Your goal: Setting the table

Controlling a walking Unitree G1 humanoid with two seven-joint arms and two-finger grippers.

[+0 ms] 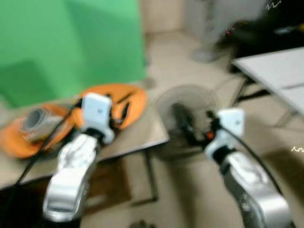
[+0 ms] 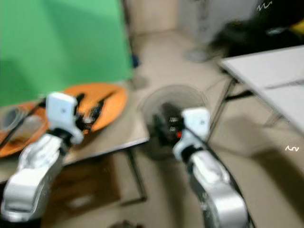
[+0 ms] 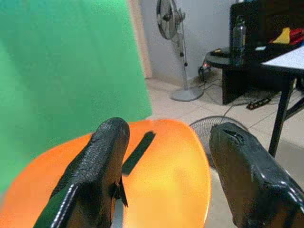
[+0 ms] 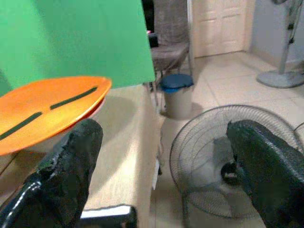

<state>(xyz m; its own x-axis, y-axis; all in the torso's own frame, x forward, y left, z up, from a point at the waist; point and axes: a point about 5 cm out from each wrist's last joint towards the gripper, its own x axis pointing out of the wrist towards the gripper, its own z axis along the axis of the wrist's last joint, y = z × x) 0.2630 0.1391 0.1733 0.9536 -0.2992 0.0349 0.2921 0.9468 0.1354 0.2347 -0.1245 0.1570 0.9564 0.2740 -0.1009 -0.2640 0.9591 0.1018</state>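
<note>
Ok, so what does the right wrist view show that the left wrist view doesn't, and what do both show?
Right wrist view alone: a blue-lidded grey bin, a white panelled door and the beige table top.

Left wrist view alone: a dark low cabinet with a clear bottle on it.

Both: the round orange plastic plate, the green backdrop, the round wire fan guard on the floor, and an open tool each, left, right.

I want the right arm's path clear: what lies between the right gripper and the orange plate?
In the right wrist view, bare tan table top lies between the right gripper and the orange plate.
</note>
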